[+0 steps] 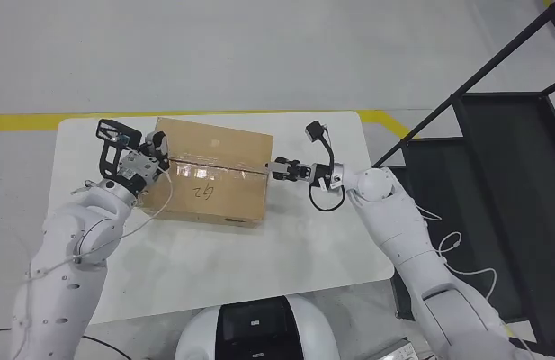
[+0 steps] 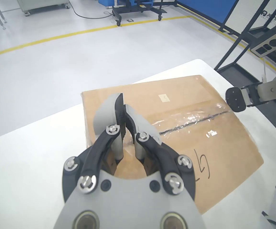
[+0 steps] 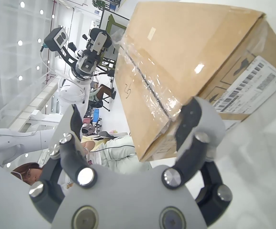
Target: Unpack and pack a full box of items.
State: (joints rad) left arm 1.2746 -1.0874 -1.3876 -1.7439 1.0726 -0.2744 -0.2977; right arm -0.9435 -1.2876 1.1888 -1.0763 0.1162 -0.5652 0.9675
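One box [image 1: 214, 171], sealed, sits by the far edge of the worktop [image 1: 286, 252], about midway between its left and right corners. I count one strip of clear tape [image 2: 188, 120] along the top seam, one handwritten mark on the lid and one printed label [image 3: 252, 84] on the right end face. Two pincers are present. The left pincer [image 2: 122, 103] is clenched, pads together, above the box's left end. The right pincer [image 3: 132, 108] is released, fingers spread, at the right end of the seam.
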